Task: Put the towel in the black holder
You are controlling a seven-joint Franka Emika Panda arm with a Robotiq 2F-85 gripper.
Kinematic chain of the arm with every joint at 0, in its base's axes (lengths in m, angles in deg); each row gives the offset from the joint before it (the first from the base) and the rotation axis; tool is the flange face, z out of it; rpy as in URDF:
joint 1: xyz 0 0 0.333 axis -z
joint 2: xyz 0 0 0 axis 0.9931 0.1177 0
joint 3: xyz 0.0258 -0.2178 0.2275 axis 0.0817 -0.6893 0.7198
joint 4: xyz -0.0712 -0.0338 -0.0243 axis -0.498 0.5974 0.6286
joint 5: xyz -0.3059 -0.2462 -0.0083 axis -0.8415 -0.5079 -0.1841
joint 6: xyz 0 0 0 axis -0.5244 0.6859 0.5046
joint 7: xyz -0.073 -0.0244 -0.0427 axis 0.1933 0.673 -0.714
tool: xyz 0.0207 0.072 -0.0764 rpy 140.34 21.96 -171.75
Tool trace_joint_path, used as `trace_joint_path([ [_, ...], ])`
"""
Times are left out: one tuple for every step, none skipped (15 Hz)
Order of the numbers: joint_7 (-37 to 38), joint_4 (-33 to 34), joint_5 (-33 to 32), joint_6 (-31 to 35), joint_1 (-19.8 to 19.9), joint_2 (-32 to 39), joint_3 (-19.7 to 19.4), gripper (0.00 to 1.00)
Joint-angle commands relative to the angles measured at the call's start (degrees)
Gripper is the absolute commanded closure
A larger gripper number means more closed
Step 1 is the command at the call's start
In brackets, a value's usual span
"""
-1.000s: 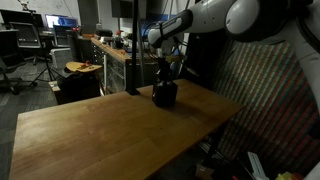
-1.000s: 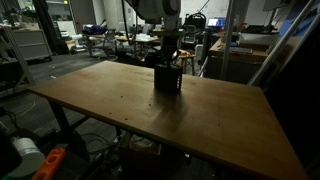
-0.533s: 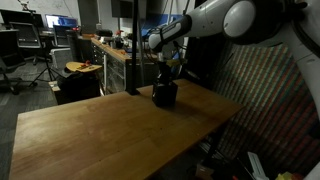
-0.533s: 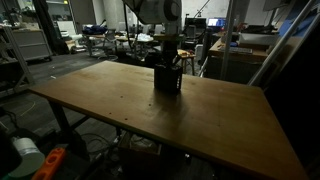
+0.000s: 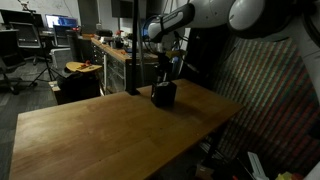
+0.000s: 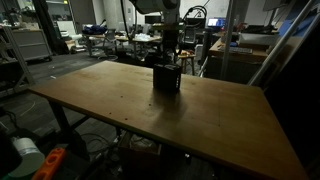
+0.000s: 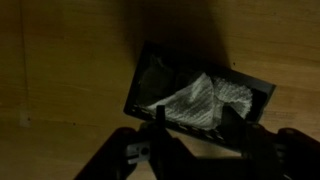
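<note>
In the wrist view the black holder (image 7: 139,90) stands on the wooden table with the pale, checked towel (image 7: 195,100) crumpled inside it. My gripper (image 7: 197,128) hangs just above the holder's near rim. It is open, its dark fingers (image 7: 160,128) apart, and nothing is held between them. Both exterior views show the holder (image 5: 164,95) (image 6: 167,79) near the table's far side, with the gripper (image 5: 163,70) (image 6: 168,52) straight above it and clear of it. The towel is too dark to make out in those views.
The wooden table (image 5: 100,130) (image 6: 210,125) spreads wide around the holder. A dark upright post (image 5: 134,50) stands just behind the table beside the arm. Benches, chairs and lab clutter (image 6: 110,42) fill the background.
The gripper was down in the holder and shut. It has since opened and lifted straight up, and the towel stays in the holder.
</note>
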State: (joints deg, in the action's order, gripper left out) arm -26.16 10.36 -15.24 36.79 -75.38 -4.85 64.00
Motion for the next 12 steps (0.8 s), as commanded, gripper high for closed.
trace_joint_path([
  [-1.0, -0.3, 0.1, 0.5, -0.6, -3.6, -0.2, 0.08],
  [-1.1, -0.3, 0.2, 0.5, -0.6, -4.2, -0.1, 0.02],
  [-0.8, -0.3, 0.0, 0.7, -0.8, -4.6, -0.3, 0.00],
  [-0.4, 0.6, 0.3, -0.2, -0.7, -2.8, -0.4, 0.00],
  [-0.4, 0.6, 0.3, -0.3, -0.7, -3.2, -0.4, 0.03],
  [-0.4, 0.5, 0.3, -0.3, -0.7, -3.1, -0.4, 0.00],
  [-0.4, 0.4, 0.3, -0.3, -0.7, -3.0, -0.4, 0.00],
  [-0.4, 0.3, 0.3, -0.3, -0.7, -2.7, -0.4, 0.00],
  [-0.4, 0.3, 0.3, -0.3, -0.7, -2.5, -0.4, 0.00],
  [-0.4, 0.3, 0.3, -0.3, -0.6, -2.4, -0.4, 0.00],
  [-0.4, 0.3, 0.3, -0.3, -0.6, -2.4, -0.4, 0.00],
  [-0.4, 0.3, 0.3, -0.3, -0.6, -2.4, -0.4, 0.00],
])
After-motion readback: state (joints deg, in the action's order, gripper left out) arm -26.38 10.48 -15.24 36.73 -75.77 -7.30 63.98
